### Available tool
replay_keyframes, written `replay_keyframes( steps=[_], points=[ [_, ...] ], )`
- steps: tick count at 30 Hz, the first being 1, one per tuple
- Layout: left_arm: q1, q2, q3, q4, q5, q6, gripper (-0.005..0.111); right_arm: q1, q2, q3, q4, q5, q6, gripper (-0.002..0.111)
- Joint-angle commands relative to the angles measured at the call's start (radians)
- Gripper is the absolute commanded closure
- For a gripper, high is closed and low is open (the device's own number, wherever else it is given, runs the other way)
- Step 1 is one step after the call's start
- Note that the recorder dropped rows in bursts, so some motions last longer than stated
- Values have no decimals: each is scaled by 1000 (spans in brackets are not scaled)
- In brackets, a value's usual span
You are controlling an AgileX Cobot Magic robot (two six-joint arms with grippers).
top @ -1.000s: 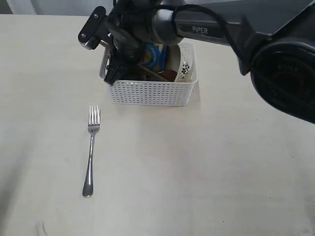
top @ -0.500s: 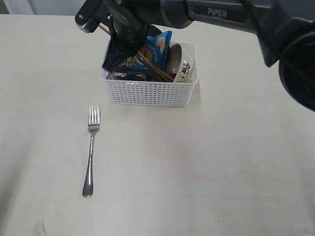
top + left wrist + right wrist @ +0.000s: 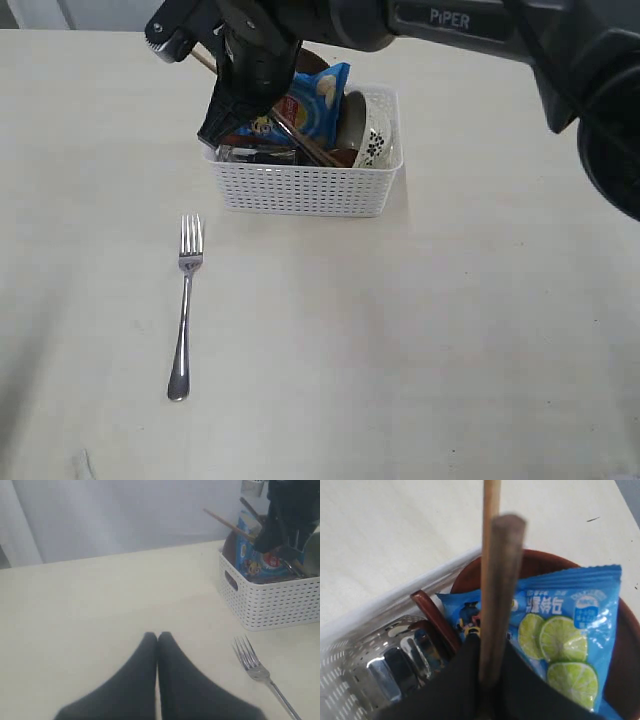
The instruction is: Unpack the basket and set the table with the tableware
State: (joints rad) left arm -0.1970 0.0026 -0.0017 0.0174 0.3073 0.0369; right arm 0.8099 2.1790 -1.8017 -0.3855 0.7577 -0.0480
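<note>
My right gripper [image 3: 224,118] hangs over the left end of the white basket [image 3: 305,187], shut on two wooden chopsticks [image 3: 496,580]. Their upper ends stick out past the gripper [image 3: 203,60] and their lower ends slant down among the basket's contents. Inside the basket are a steel cup [image 3: 395,665], a reddish-brown spoon [image 3: 434,617], a brown plate [image 3: 540,562] and an off-white bowl [image 3: 376,130]. A steel fork [image 3: 185,300] lies on the table [image 3: 420,330] in front of the basket. My left gripper [image 3: 158,636] is shut and empty, well above the table and pointing nearly level.
A blue chips bag [image 3: 312,100] stands in the basket against the plate. The right arm's dark body [image 3: 480,40] reaches across the back of the scene. Open tabletop lies on all sides of the fork.
The right gripper has risen from deep in the basket's left end, lifting the chopsticks up and slightly left. The chips bag and cup now show. The fork has not moved.
</note>
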Motion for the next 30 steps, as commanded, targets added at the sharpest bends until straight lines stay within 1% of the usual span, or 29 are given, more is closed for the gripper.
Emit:
replay_keyframes(
  steps=[1, 9, 17, 25, 30],
  points=[
    [0, -3, 2, 5, -8, -3, 107, -1, -13, 0, 28, 17, 0, 109],
    [0, -3, 2, 5, -8, -3, 107, -1, -60, 0, 28, 7, 0, 109],
    [0, -3, 2, 5, -8, -3, 107, -3, -92, 0, 28, 43, -22, 109],
    [0, -3, 2, 5, -8, -3, 107, -3, -92, 0, 48, 18, -22, 109],
    [0, -3, 2, 5, -8, -3, 107, -3, -55, 0, 67, 40, -24, 109]
  ],
)
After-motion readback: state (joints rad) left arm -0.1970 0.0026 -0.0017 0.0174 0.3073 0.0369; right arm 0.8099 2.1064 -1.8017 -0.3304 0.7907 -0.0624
